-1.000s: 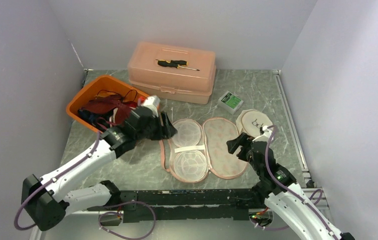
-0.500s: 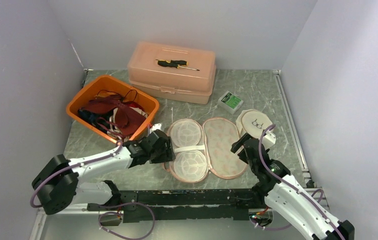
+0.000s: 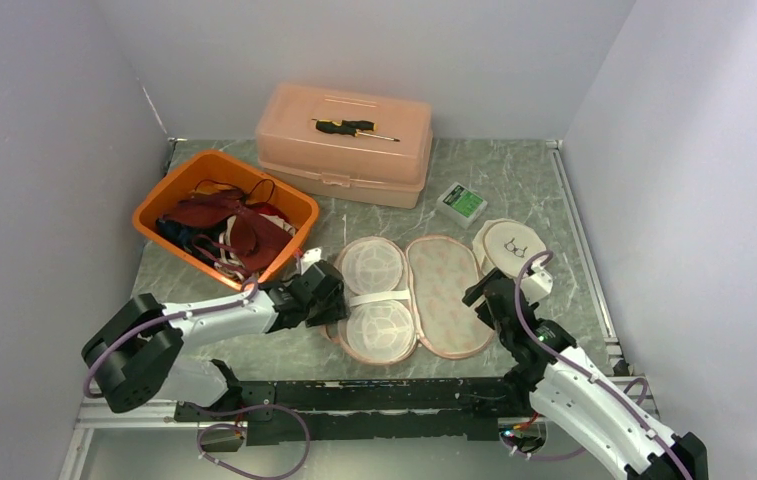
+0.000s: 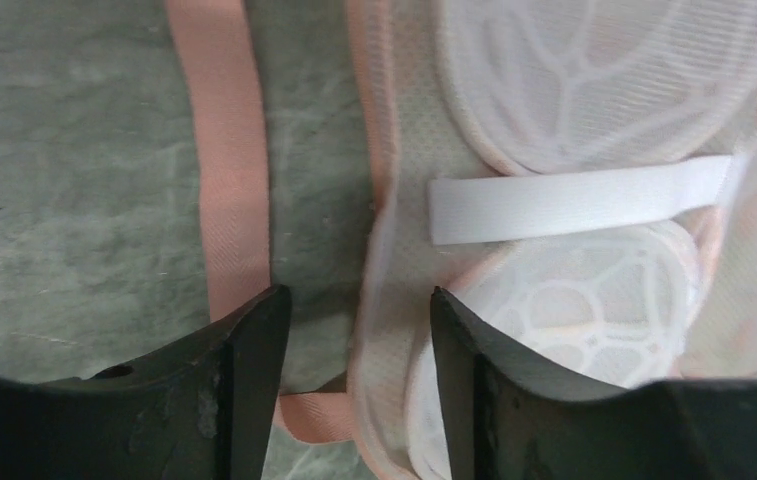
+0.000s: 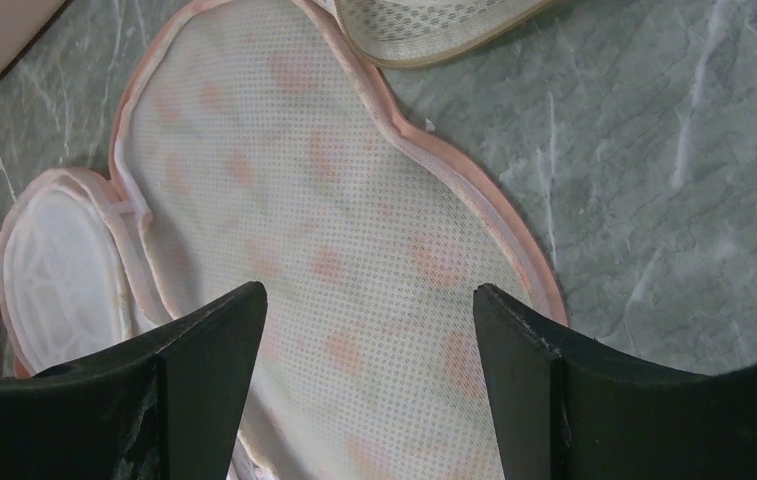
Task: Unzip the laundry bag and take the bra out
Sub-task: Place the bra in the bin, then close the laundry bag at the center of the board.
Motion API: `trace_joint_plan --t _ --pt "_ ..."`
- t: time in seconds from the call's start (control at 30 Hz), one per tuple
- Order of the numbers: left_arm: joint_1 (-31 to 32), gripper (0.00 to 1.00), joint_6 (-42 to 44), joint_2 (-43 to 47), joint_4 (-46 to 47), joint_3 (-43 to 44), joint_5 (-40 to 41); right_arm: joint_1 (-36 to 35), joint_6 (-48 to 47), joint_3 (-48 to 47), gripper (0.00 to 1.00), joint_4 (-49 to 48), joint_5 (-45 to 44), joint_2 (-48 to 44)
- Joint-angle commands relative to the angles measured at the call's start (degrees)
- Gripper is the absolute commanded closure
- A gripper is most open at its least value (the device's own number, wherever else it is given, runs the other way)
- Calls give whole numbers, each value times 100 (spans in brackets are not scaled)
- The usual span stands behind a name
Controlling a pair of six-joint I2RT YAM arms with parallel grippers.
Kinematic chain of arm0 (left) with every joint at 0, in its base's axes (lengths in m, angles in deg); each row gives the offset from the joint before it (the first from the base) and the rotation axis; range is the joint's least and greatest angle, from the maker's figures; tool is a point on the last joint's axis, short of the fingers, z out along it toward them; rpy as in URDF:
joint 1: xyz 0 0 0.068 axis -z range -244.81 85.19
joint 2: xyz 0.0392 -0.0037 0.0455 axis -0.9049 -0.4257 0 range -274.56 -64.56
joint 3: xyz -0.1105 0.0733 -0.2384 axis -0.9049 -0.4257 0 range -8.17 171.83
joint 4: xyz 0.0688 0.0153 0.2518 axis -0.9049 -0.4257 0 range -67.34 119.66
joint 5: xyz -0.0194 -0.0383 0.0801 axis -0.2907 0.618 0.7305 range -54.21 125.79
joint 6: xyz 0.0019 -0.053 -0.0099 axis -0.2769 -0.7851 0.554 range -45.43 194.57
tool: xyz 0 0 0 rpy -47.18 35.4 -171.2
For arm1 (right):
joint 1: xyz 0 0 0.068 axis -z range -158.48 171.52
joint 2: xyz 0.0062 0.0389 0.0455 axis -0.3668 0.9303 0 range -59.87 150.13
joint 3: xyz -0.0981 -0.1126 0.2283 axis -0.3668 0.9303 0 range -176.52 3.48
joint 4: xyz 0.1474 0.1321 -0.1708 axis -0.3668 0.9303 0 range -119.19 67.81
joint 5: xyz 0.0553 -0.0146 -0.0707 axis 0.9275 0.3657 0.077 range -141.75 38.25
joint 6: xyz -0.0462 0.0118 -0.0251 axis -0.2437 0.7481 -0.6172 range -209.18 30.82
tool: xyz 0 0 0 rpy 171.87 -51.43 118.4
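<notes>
Change of state: one second ago the left arm reached over the near corner of the orange bin (image 3: 175,183); it now lies low along the bench (image 3: 514,175), with the left end effector (image 3: 329,300) at the left rim of the laundry bag (image 3: 444,295); the right arm has moved only slightly.

Task status, as a judgement: the bag lies unzipped and spread flat in two halves, and no bra shows in either half; dark red garments (image 3: 224,220) with thin straps fill the bin, and the bra is probably among them, though which piece it is cannot be told; the removal appears done or nearly so.

End effector state: the left end effector (image 4: 354,310) is released, its jaws straddling the bag's edge seam and holding nothing; the right end effector (image 5: 369,300) is released too, hanging above the spotted mesh half (image 5: 334,250).

View differences: only the left wrist view shows a pink tape (image 4: 224,150) lying just beside the bag; the white strap (image 4: 574,200) across the two domed frames shows in the top view too; only the top view shows more than a sliver of the bin.
</notes>
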Motion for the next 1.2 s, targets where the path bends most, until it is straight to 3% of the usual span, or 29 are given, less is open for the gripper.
trace_joint_plan --t 0.0,0.47,0.67,0.77,1.17 --pt "-194 43 -237 238 -127 -209 408 37 290 206 20 -339 -237 3" --pt "-331 46 -288 814 -891 -174 876 68 537 488 21 -390 -357 -148" --pt "-275 31 456 1604 -350 -30 342 74 185 257 21 -256 -162 -636" --pt "-134 26 657 1258 -255 344 150 72 -42 141 21 -308 -81 -674" --pt "87 28 838 -588 -50 954 -142 75 -307 58 21 -473 243 -589"
